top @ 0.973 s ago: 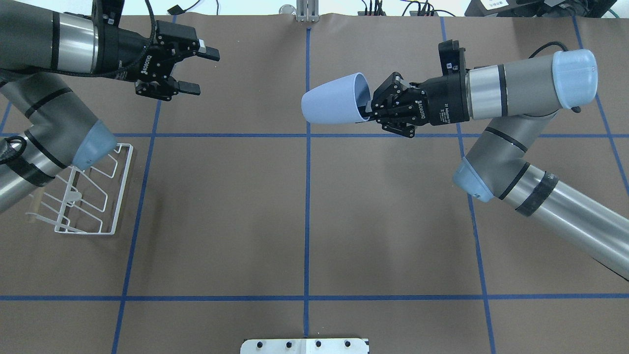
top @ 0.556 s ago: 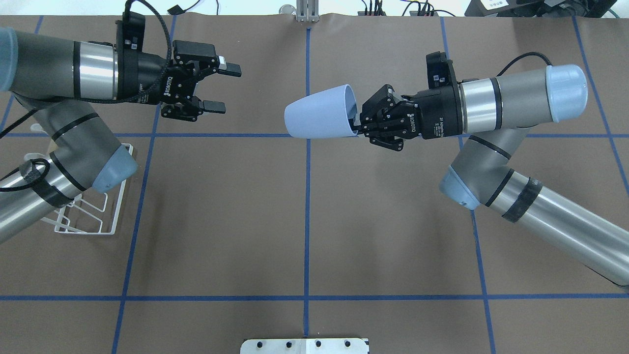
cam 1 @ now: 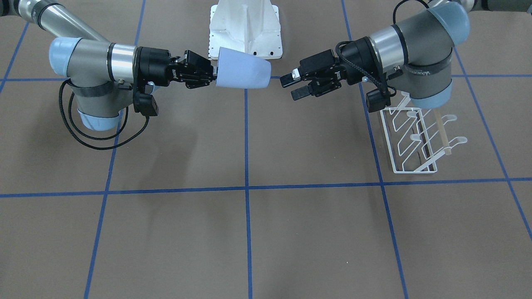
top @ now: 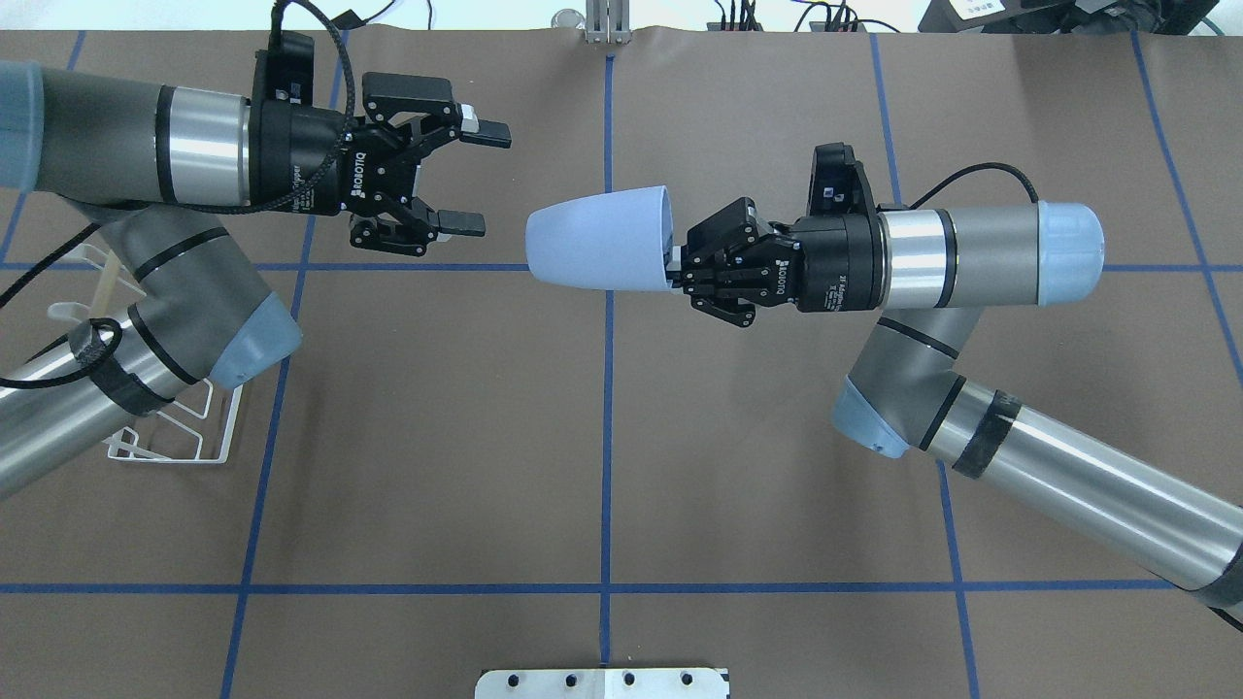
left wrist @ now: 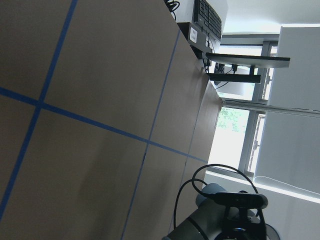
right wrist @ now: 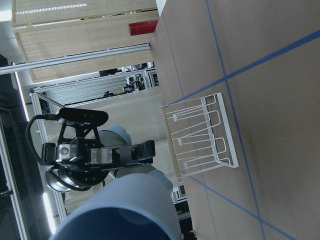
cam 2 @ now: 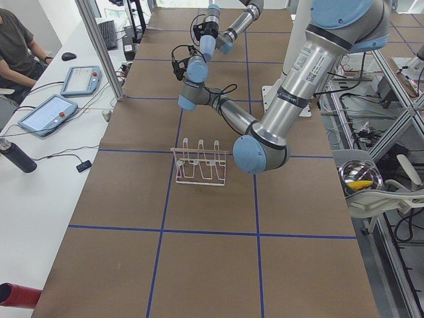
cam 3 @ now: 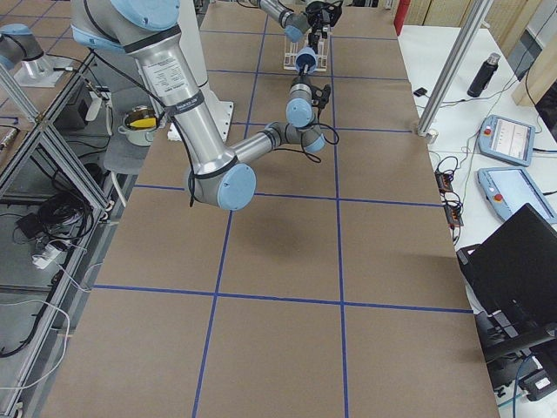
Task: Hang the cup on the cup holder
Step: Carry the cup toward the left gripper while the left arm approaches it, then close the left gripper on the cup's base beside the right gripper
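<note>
The pale blue cup (top: 597, 238) lies horizontal in the air above the table's middle, base pointing to the left arm. My right gripper (top: 672, 262) is shut on its rim; it also shows in the front view (cam 1: 215, 74) with the cup (cam 1: 243, 68). My left gripper (top: 483, 180) is open and empty, a short gap from the cup's base, also in the front view (cam 1: 291, 86). The white wire cup holder (cam 1: 415, 137) stands on the table beneath the left arm, partly hidden in the overhead view (top: 184, 437). The right wrist view shows the cup (right wrist: 120, 210) and the cup holder (right wrist: 200, 135).
A white metal pedestal base (cam 1: 245, 25) sits at the robot's edge of the table. Blue tape lines grid the brown table. A side bench with tablets (cam 2: 46, 112) and a seated person lies beyond the far edge.
My right gripper has carried the cup leftward and slightly nearer the robot. My left gripper has moved rightward toward the cup's base, staying open. The gap between them has narrowed.
</note>
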Controlling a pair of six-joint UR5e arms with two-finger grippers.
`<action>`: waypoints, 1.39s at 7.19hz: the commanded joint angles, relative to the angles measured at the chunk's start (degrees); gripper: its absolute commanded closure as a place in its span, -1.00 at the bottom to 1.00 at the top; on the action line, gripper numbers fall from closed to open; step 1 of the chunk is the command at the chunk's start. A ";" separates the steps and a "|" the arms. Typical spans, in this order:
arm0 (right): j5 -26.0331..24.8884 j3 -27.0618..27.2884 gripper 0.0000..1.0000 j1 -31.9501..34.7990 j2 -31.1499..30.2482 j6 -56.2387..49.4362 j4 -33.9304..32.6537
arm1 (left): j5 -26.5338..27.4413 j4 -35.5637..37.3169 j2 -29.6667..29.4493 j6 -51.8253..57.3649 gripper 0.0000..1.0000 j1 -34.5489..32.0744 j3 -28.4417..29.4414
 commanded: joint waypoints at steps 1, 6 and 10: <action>-3.51 -0.05 1.00 -0.87 0.02 3.03 3.36 | 0.02 -2.27 -0.25 -2.79 -0.96 0.04 -0.12; -7.57 -0.13 1.00 -3.77 -0.33 4.27 7.92 | 8.90 -10.10 -0.16 -8.15 -0.96 5.83 -0.03; -7.66 -0.22 1.00 -4.30 -0.50 4.28 8.37 | 8.99 -13.43 -0.16 -10.34 -0.95 7.86 -0.12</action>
